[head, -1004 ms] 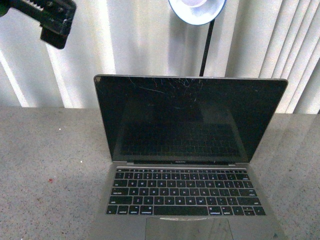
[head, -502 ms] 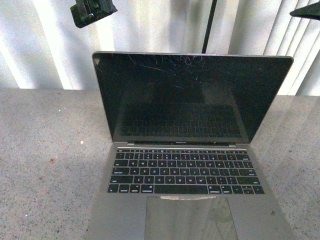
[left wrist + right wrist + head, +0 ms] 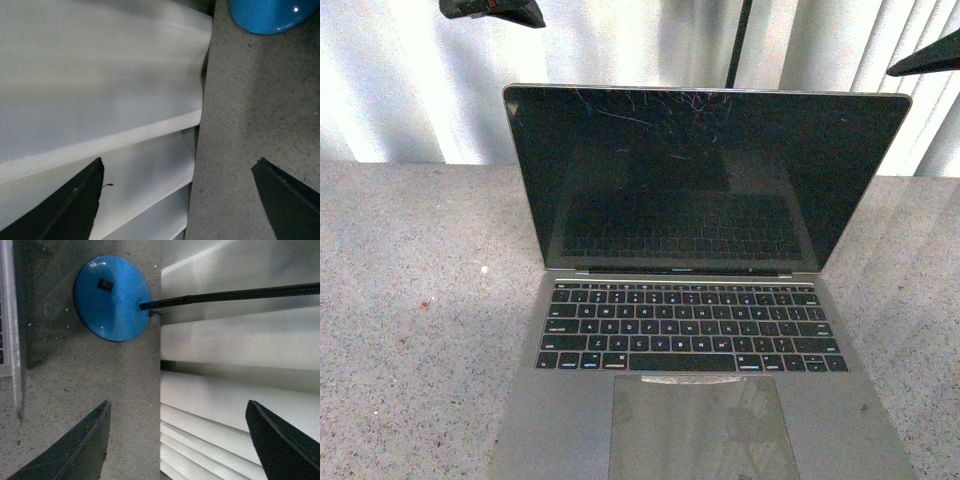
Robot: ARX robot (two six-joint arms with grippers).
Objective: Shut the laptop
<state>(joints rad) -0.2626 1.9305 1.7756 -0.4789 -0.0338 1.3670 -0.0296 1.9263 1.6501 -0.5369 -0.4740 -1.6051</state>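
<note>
Jaws on both arms are spread wide w/ nothing btwn them; each wrist view shows only desk and blinds in the gap.

Nearest the camera, the laptop (image 3: pixel 690 340) sits centred on the speckled grey desk (image 3: pixel 410 330). Its trackpad (image 3: pixel 700 430) is at the near edge, then the black keyboard (image 3: pixel 685 335), then the hinge. The screen (image 3: pixel 705 180) stands up, leaning a bit back, dark and scratched near its top. So the lid is wide open and, as far as I can judge, no closing is done yet.

Past the lid's top edge, the left gripper (image 3: pixel 492 10) hangs high over the left corner. The right gripper (image 3: pixel 928 55) pokes in at the right edge of frame, slightly above the right corner. Neither touches the lid.

The right wrist view catches the laptop's thin edge and, behind it on the desk, a blue lamp base (image 3: pixel 112 297) w/ its black pole (image 3: pixel 230 294). Blinds (image 3: pixel 620 50) are at the very back.

Left to do, prob: get a gripper onto the lid's top edge from behind, then push it fwd and down till it meets the keyboard deck.
</note>
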